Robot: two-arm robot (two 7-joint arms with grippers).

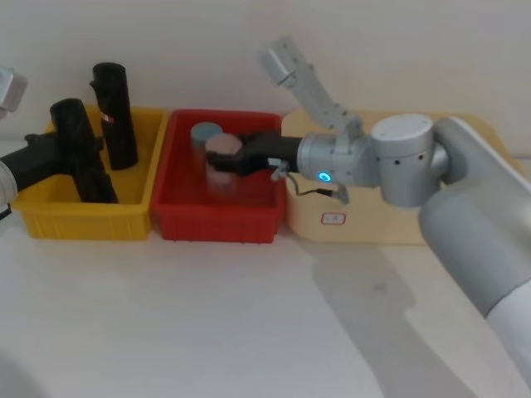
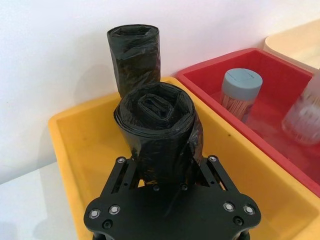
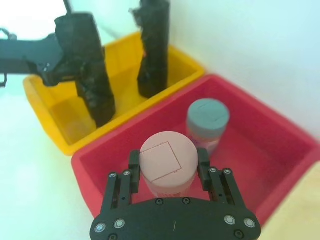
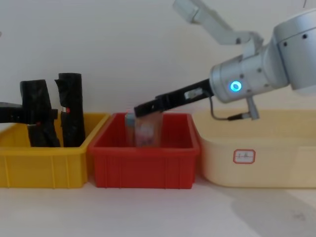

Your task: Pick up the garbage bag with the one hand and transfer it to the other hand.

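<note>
The garbage bag, a short, thick, slightly bent black roll, stands in the yellow bin. My left gripper comes in from the left and is shut on it about mid-height. From the left wrist camera the rolled top of the bag rises between the two fingers. In the chest view the bag sits at the far left with the left gripper around it. My right gripper, on the blue-lit arm, hangs over the red bin and is shut on a pink-lidded jar.
A taller, straighter black roll with a red mark stands just behind the bag in the yellow bin. A grey-lidded jar stands in the red bin. A cream tub sits to the right. Open white tabletop lies in front.
</note>
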